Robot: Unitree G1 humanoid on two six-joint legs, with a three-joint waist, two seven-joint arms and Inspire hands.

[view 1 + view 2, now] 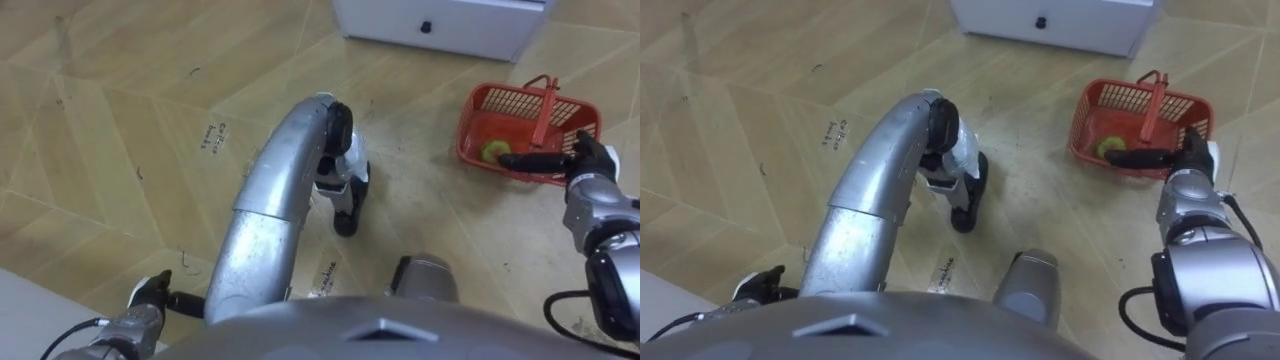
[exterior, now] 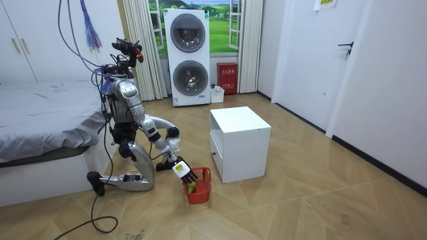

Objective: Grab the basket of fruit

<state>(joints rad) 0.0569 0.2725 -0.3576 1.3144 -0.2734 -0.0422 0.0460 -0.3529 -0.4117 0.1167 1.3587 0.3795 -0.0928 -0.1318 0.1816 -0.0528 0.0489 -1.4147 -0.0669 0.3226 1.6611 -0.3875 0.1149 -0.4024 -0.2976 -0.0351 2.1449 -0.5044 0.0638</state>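
Right hand (image 1: 590, 160) — fingers straight, holding nothing — lies over the basket's (image 1: 466, 135) near rim; the upright handle (image 1: 547, 105) stands just beyond.

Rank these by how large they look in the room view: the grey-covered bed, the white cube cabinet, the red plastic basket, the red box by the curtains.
1. grey-covered bed
2. white cube cabinet
3. red plastic basket
4. red box by the curtains
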